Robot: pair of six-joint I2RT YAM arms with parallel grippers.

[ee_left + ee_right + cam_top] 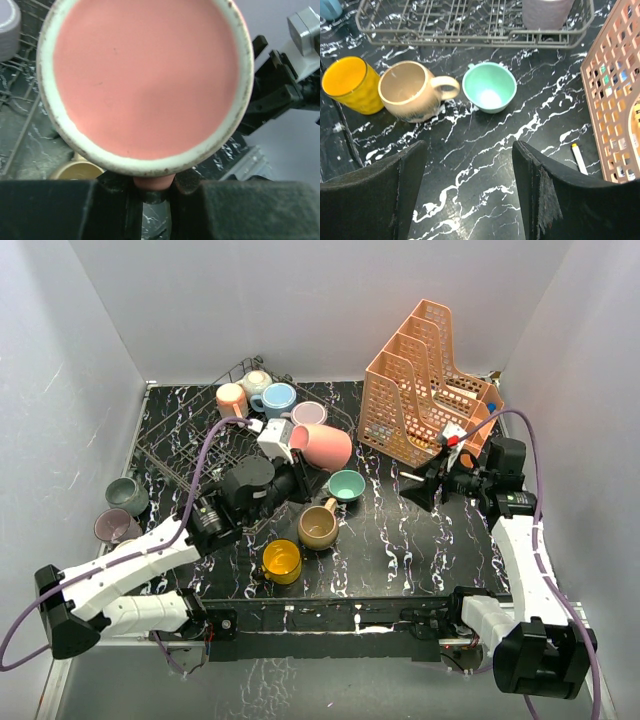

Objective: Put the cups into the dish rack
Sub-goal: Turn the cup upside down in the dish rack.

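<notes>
The dish rack (165, 455), a dark grey square wire basket, sits on the back left of the black, white-veined desk (400, 550). To its right, at the back, stands an orange perforated plastic tiered organizer (430, 380).

The left jaws are nearly closed, pinching the handle of a pink ceramic cup (328, 446). It hangs tipped on its side at the rack's right edge, and its round pink face fills the left wrist view. The right jaws gape wide with nothing between them, hovering above the desk just in front of the organizer.

Four cups sit in the far part of the rack: a peach cup (231, 398), a cream cup (257, 380), a blue cup (278, 397) and a lilac cup (309, 413). On the desk in front of the rack are a teal cup (346, 484), a tan cup (318, 526) and a yellow cup (282, 560). The tan and yellow cups are just beside each other.

Left of the rack stand a grey-green cup (127, 495) and a mauve cup (115, 527). A small white stick (579, 157) lies near the organizer's foot.
</notes>
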